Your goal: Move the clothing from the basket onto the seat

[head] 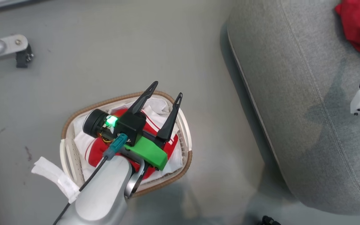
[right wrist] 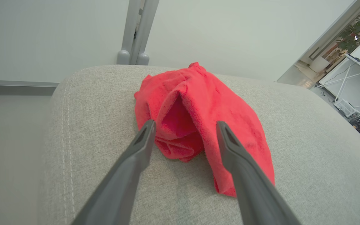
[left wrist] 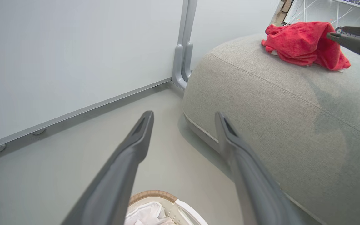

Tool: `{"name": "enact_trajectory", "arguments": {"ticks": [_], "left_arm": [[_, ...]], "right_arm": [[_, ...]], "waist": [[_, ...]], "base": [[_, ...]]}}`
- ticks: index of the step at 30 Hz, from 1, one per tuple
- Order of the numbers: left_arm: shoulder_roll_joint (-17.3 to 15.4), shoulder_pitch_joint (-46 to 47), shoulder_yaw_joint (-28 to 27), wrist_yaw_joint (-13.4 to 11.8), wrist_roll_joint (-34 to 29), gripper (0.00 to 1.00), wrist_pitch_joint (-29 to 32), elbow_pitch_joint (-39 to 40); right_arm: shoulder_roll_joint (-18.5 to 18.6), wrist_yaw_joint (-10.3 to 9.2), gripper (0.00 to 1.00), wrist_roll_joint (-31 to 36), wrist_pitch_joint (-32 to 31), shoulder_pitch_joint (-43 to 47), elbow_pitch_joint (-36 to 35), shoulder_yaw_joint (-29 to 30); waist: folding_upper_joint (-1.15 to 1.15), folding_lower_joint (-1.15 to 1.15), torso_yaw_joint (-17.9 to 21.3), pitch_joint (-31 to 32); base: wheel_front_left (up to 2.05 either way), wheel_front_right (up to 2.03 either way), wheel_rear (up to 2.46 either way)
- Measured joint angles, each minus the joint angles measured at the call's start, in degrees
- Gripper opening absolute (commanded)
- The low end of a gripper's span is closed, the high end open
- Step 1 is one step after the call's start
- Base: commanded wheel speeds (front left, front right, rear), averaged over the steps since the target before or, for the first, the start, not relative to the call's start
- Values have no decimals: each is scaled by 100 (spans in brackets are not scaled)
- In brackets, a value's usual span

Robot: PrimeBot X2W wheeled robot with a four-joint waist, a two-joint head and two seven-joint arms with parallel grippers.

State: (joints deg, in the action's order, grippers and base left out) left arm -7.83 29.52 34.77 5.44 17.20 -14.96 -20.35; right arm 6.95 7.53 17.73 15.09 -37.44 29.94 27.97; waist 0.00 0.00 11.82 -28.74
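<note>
- Head view, 7 o'clock: oval laundry basket (head: 164, 183) on the floor, white cloth liner (head: 80, 140) inside, red white-striped clothing (head: 97, 153) bundled in it.
- Left gripper (head: 167, 88) hovering right above that load, fingers spread, gripping nothing.
- Right wrist view, 12 o'clock: one crumpled red garment (right wrist: 198, 103) lying on the grey sofa seat (right wrist: 308, 162).
- Right gripper (right wrist: 185, 125) splayed wide, tips flanking the cloth's near edge; looks released, not pinched.
- Judging progress: one piece delivered, at least one more waiting in the basket; roughly midway, exact count hidden.

Bright, even light, soft shadows on the seat (head: 292, 93), wrist views curved at edges.
</note>
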Motion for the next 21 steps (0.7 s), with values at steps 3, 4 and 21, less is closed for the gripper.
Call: {"name": "enact_trajectory", "arguments": {"ticks": [3, 4, 21], "left_arm": [[74, -192, -218, 1, 19, 100, -3, 48], [110, -271, -300, 2, 21, 100, -7, 63], [367, -1410, -2138, -9, -14, 100, -18, 177]], "right_arm": [[104, 0, 100, -9, 0, 35, -38, -120], [126, 0, 100, -11, 0, 34, -49, -178], [-323, 0, 100, -557, 0, 310, -129, -1196]], "waist": [[0, 0, -68, 226], [0, 0, -96, 313], [0, 0, -779, 1761]], "base": [[0, 0, 0], [0, 0, 0], [0, 0, 0]]}}
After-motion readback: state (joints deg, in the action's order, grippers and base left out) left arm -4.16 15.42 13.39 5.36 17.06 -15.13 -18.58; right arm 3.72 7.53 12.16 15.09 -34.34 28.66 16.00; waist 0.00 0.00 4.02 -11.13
